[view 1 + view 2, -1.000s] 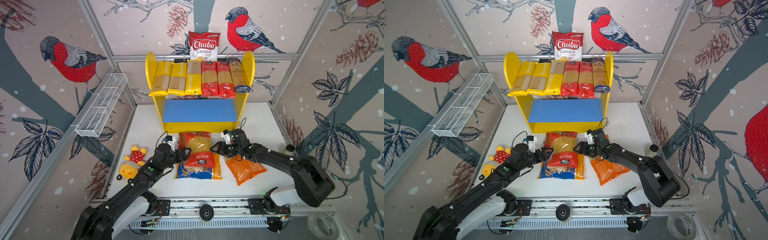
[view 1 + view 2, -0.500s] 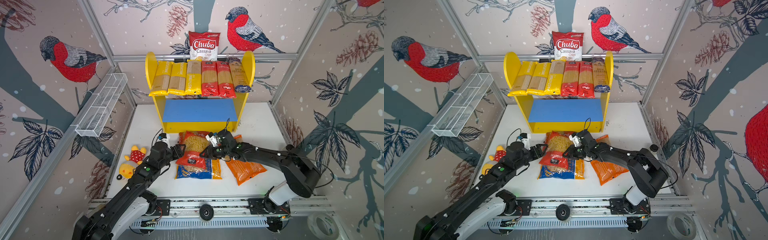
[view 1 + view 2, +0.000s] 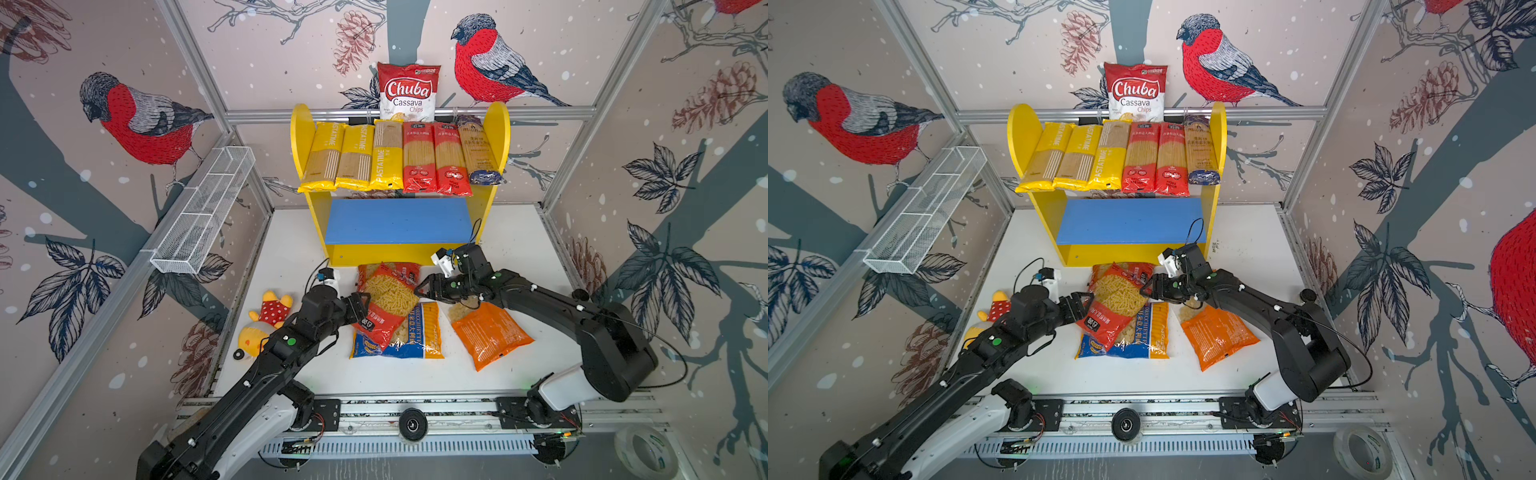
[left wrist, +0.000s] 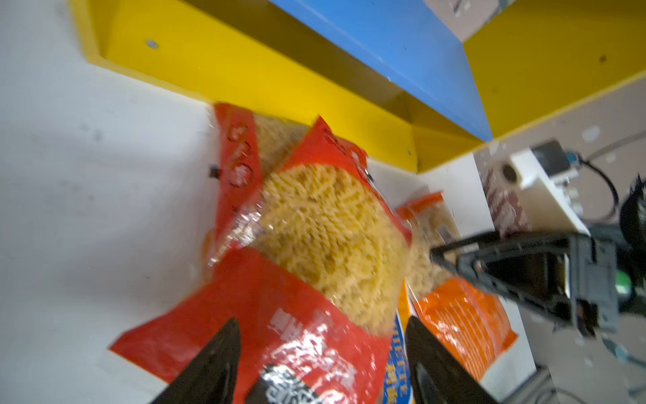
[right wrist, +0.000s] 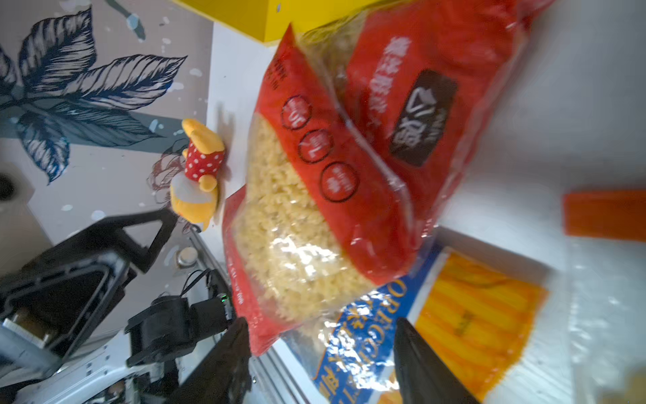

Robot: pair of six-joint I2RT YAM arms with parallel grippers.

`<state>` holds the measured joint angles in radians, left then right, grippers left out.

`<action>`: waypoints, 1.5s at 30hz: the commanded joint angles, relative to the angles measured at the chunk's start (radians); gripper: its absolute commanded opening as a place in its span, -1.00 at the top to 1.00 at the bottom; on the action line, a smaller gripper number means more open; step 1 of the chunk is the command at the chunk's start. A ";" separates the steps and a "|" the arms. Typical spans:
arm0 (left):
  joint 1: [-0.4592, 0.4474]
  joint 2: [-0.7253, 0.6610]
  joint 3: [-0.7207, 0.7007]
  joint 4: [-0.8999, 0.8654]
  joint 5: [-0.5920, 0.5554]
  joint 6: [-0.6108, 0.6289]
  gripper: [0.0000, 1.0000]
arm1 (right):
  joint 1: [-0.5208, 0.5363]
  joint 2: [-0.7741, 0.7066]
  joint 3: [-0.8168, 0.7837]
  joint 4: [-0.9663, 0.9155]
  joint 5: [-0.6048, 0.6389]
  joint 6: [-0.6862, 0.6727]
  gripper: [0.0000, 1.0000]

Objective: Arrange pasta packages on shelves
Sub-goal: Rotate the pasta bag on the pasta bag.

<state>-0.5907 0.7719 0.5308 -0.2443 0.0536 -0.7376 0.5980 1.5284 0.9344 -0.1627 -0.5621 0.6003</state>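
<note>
Now the red short-pasta bag (image 3: pixel 384 307) lies skewed across the blue bag (image 3: pixel 415 332) on the counter (image 3: pixel 299 249), still off the shelves (image 3: pixel 397 220). The right fingers (image 5: pixel 227 363) have let go and stand apart. The left fingers (image 4: pixel 216 360) straddle its end, grip unclear.

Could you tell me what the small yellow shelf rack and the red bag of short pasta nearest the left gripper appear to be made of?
The small yellow shelf rack looks like painted wooden board: flat matte panels with rounded sides, a screw head showing in the left wrist view; plastic cannot be ruled out. The red bag of short pasta looks like thin glossy plastic film: it crinkles, glints, and a clear window shows the pasta.
</note>
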 commanded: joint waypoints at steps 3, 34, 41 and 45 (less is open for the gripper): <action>-0.148 0.040 -0.044 0.071 -0.009 -0.075 -0.46 | -0.005 0.087 0.064 0.009 0.075 -0.055 -0.47; -0.354 0.287 0.055 0.434 0.151 0.041 -0.39 | -0.052 -0.203 -0.278 0.431 0.080 0.443 1.00; -0.383 0.451 0.036 0.459 0.224 0.074 -0.39 | 0.021 -0.291 -0.395 0.576 0.128 0.638 1.00; -0.375 0.471 0.035 0.370 0.160 0.103 -0.39 | 0.082 -0.294 -0.375 0.548 0.104 0.633 1.00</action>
<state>-0.9722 1.2362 0.5652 0.1516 0.2413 -0.6727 0.6567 1.2446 0.5480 0.3092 -0.4412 1.1881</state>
